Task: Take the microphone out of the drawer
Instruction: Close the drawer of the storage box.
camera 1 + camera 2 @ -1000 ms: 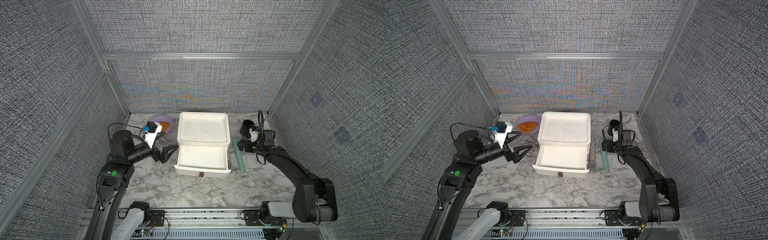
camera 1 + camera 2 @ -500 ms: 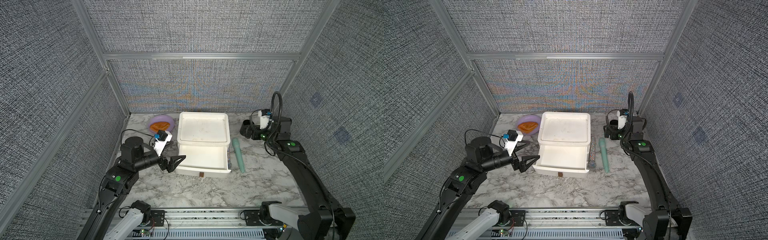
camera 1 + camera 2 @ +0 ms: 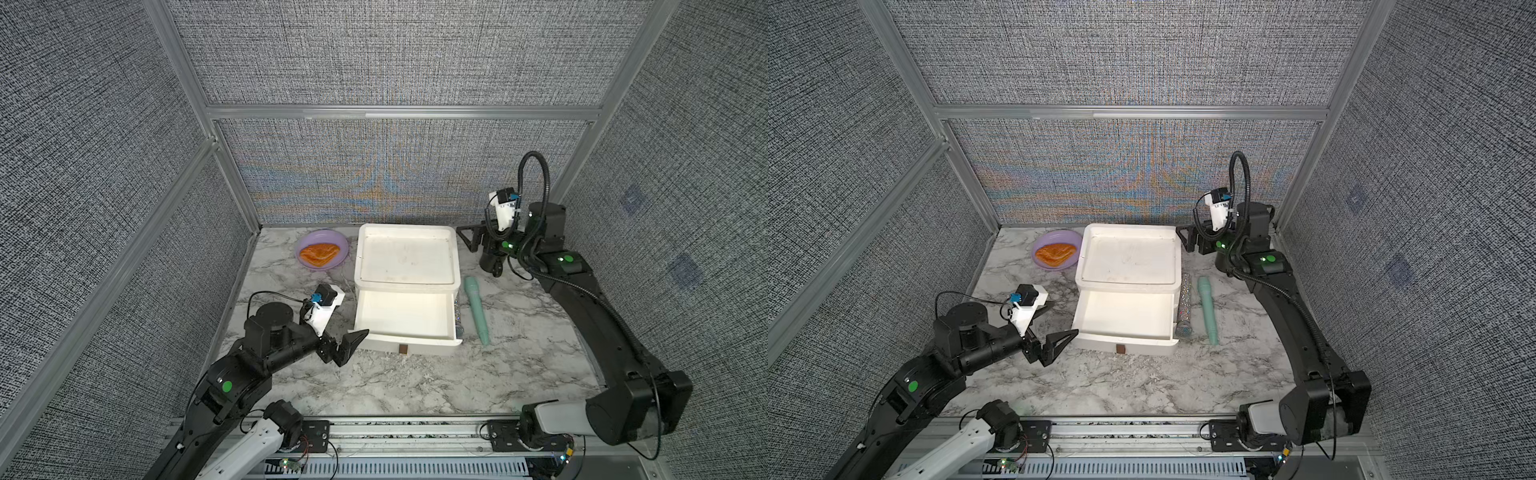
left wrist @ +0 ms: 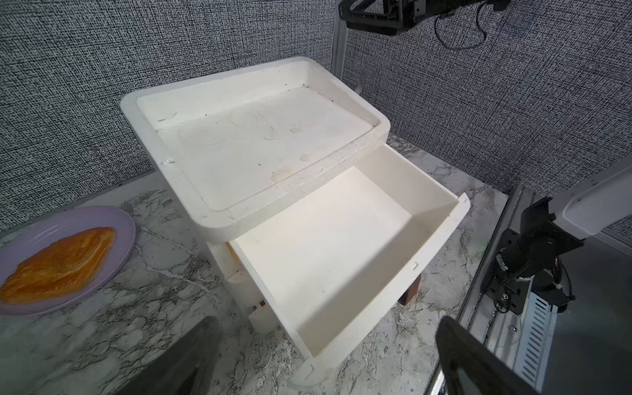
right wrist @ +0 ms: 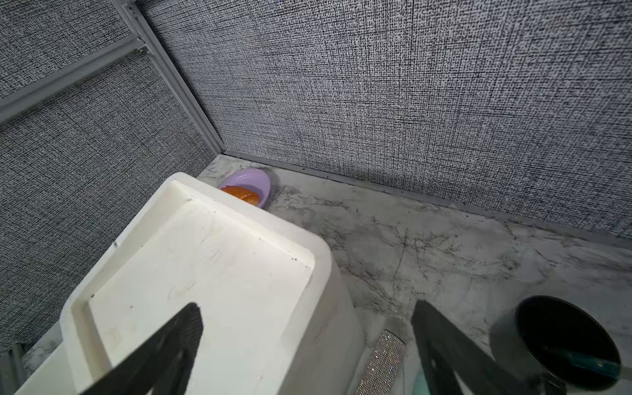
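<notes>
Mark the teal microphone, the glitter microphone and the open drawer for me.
teal microphone (image 3: pixel 1208 311): in a top view, middle of its body.
glitter microphone (image 3: pixel 1185 303): in a top view, sparkly handle.
open drawer (image 3: pixel 405 311): in a top view, bare floor.

Bright, even light falls from overhead, and shadows on the marble desk (image 3: pixel 395 386) are faint and soft. The inside of the white drawer (image 3: pixel 405 311) glows, nearly washed out. Colour moiré bands ripple over the back wall panel (image 3: pixel 374 174) in both top views. The wrist views bow at the edges. The fingers (image 4: pixel 178 362) of the left end effector (image 4: pixel 326 321), close to the lens, are blurred.

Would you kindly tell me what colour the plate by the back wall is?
Pale purple; the plate shows best in the left wrist view.
</notes>
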Motion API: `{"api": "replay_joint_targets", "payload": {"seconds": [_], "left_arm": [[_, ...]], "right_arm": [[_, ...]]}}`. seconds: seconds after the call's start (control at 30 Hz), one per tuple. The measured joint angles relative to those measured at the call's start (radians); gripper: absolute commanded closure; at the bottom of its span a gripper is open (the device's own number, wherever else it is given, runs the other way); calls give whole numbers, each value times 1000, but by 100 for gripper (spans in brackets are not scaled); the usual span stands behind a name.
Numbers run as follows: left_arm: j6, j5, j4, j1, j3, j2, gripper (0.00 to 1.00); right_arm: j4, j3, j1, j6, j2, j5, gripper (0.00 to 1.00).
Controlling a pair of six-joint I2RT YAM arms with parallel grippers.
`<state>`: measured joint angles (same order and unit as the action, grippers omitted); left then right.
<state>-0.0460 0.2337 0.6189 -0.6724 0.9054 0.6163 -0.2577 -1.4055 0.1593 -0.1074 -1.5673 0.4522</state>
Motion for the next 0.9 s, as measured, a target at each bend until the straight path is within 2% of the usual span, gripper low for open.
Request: {"api": "replay_joint_targets", "payload": {"seconds": [0.27,0.43,0.53,0.9], "left_arm": [[-49,-256,-18,-225,-42,14,0],[-48,-467,-53,-447,-39,108,0],[-37,-540,-60,-544,-31,154,0],[-60,-739,-93,-713,5,283,0]], "right_arm": [[16,-176,4,5,-160,75,2],[5,-284,13,18,-256,127,2],[-1,-309,17,26,-285,148,2],[-42,-354,41,55,-370,180,2]]}}
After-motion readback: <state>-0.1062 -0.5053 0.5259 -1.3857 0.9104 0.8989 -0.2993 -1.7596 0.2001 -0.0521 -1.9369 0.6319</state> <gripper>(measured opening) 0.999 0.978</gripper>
